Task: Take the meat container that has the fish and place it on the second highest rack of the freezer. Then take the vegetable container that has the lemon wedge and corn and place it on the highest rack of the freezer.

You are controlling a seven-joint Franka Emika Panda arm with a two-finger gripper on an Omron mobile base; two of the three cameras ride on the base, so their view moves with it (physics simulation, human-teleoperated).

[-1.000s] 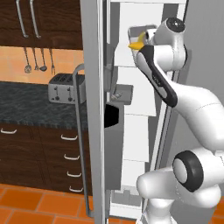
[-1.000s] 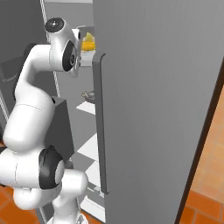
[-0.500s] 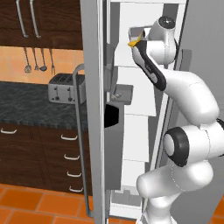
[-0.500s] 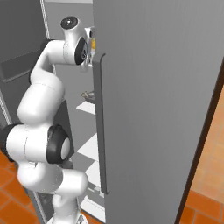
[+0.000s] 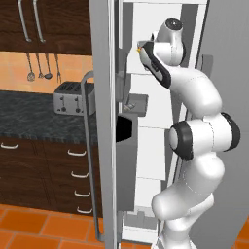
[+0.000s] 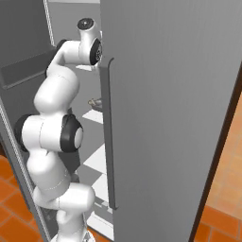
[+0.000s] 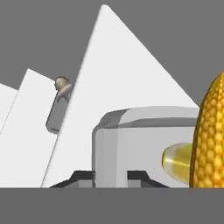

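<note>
Vegetable container with corn sits on highest rack.

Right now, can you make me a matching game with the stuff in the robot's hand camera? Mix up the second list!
Things:
1. corn
2. lemon wedge
3. vegetable container
4. fish

Clues:
A. pale yellow and glossy, tucked beside the cob
B. light grey with rounded corners, sitting on a white rack
C. bumpy orange-yellow, at the right edge
D. small and far off, on a rack to the left

Pairs: 1-C, 2-A, 3-B, 4-D
</note>
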